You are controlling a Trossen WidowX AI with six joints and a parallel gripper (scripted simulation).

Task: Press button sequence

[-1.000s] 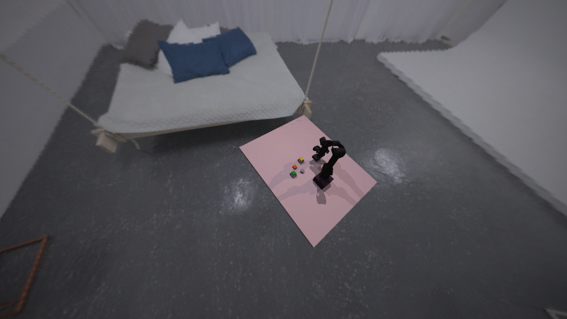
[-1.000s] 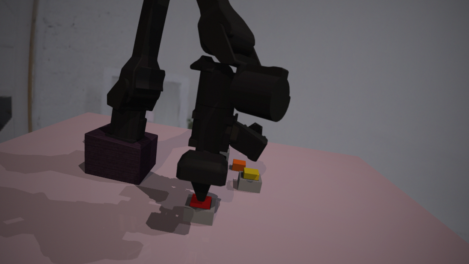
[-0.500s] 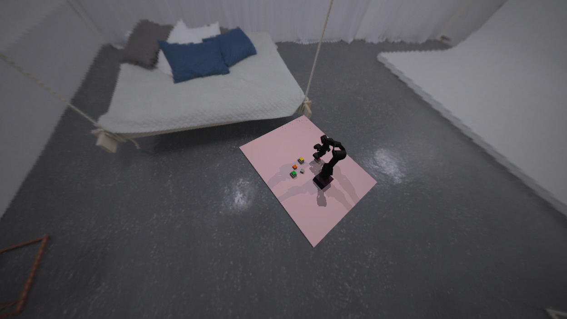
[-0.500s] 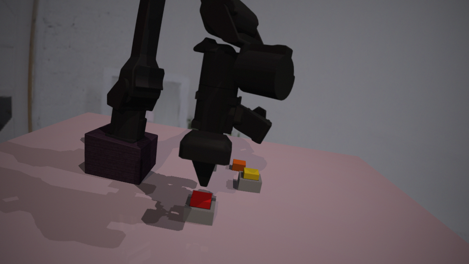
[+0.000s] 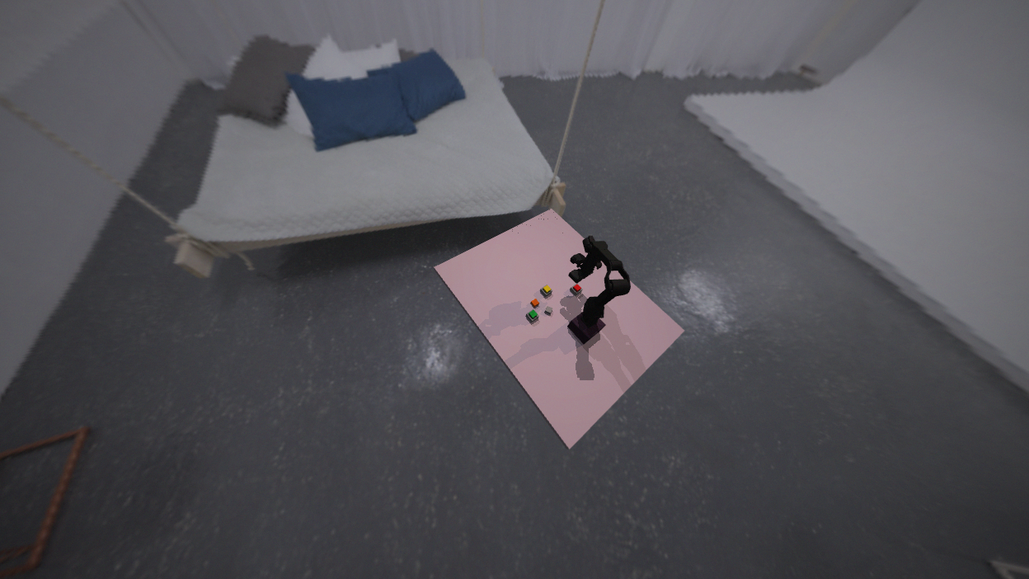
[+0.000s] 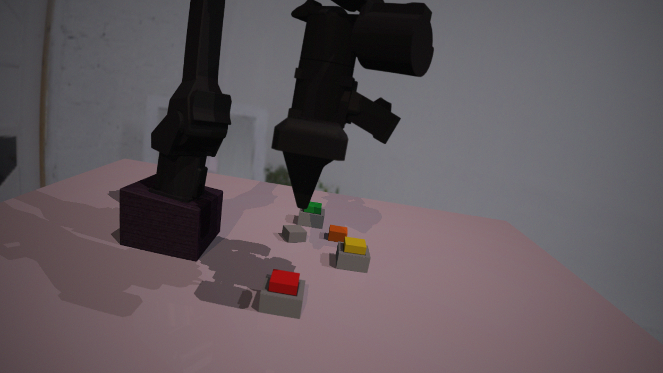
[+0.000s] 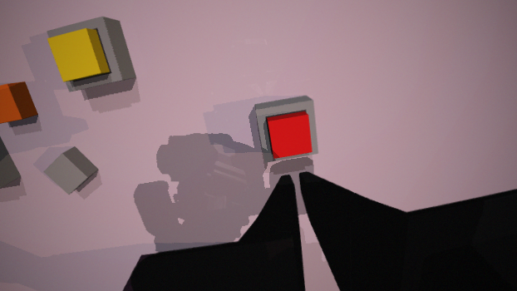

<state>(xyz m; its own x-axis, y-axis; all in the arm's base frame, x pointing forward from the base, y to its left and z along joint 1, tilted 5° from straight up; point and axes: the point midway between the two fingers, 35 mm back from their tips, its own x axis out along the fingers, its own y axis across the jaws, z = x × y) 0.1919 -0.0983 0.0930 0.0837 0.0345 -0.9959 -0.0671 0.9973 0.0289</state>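
The red button (image 5: pixel 576 288) (image 6: pixel 283 282) (image 7: pixel 290 135) stands in its grey housing with its cap raised. The green button (image 5: pixel 532 314) (image 6: pixel 313 207) stands farther off with its cap raised; only a corner of a grey housing shows at the left edge of the wrist view. My gripper (image 6: pixel 302 206) (image 7: pixel 295 182) is shut and empty, its tips pointing down. It hangs well above the table, touching no button. In the wrist view its tips show just below the red button. In the exterior view one tip overlaps the green button's left edge, but it is nearer the camera.
The yellow button (image 5: pixel 547 289) (image 6: pixel 355 245) (image 7: pixel 78 55) stands between the red and green ones, to one side. An orange block (image 5: pixel 534 303) (image 6: pixel 338 232) (image 7: pixel 16 102) and a grey block (image 5: pixel 548 310) (image 6: pixel 294 234) (image 7: pixel 70 171) lie near the green button. The dark arm base (image 5: pixel 586 328) (image 6: pixel 160 222) stands on the pink table top (image 5: pixel 568 417).
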